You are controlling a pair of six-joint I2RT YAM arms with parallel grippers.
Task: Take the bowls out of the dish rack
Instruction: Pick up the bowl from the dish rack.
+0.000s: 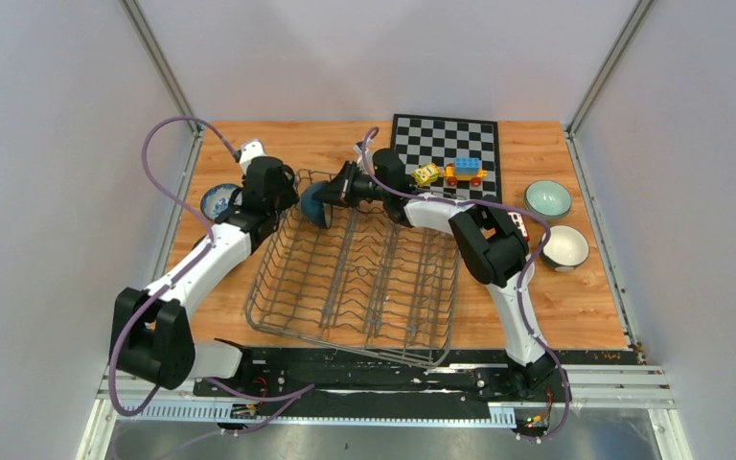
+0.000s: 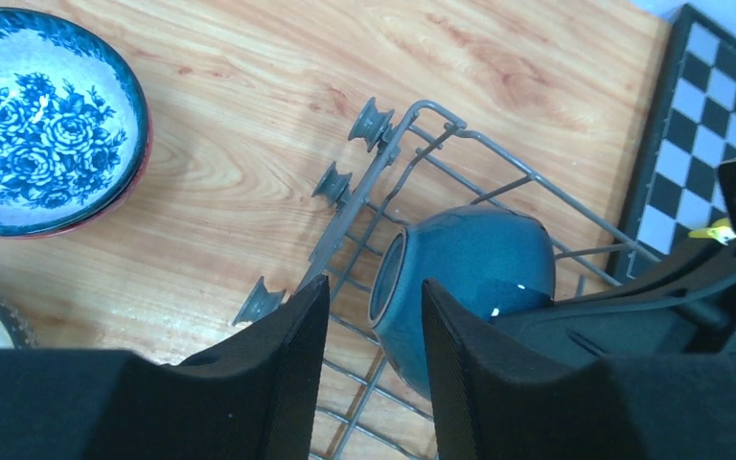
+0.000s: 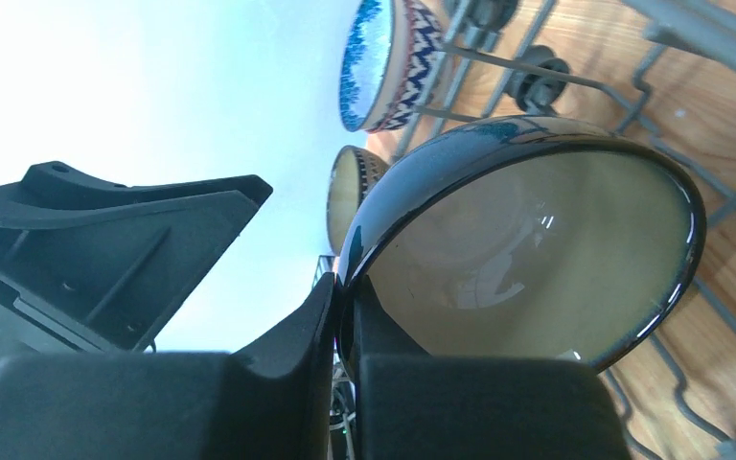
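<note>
The grey wire dish rack (image 1: 355, 278) lies mid-table. My right gripper (image 1: 331, 196) is shut on the rim of a dark teal-blue bowl (image 1: 313, 204) at the rack's far left corner; its beige inside fills the right wrist view (image 3: 537, 249), and its outside shows in the left wrist view (image 2: 470, 268). My left gripper (image 1: 283, 206) is open and empty, fingers (image 2: 297, 345) just left of that bowl over the rack's edge (image 2: 383, 163). A blue-and-white patterned bowl (image 1: 218, 200) (image 2: 43, 120) sits left of the rack. A pale green bowl (image 1: 547, 198) and a dark-rimmed white bowl (image 1: 564, 247) stand at right.
A black-and-white chessboard (image 1: 446, 144) with small toy blocks (image 1: 465, 172) lies behind the rack. In the right wrist view the patterned bowl (image 3: 383, 62) and a brown-striped bowl (image 3: 350, 192) show beyond the rack. Metal frame rails border the table on both sides.
</note>
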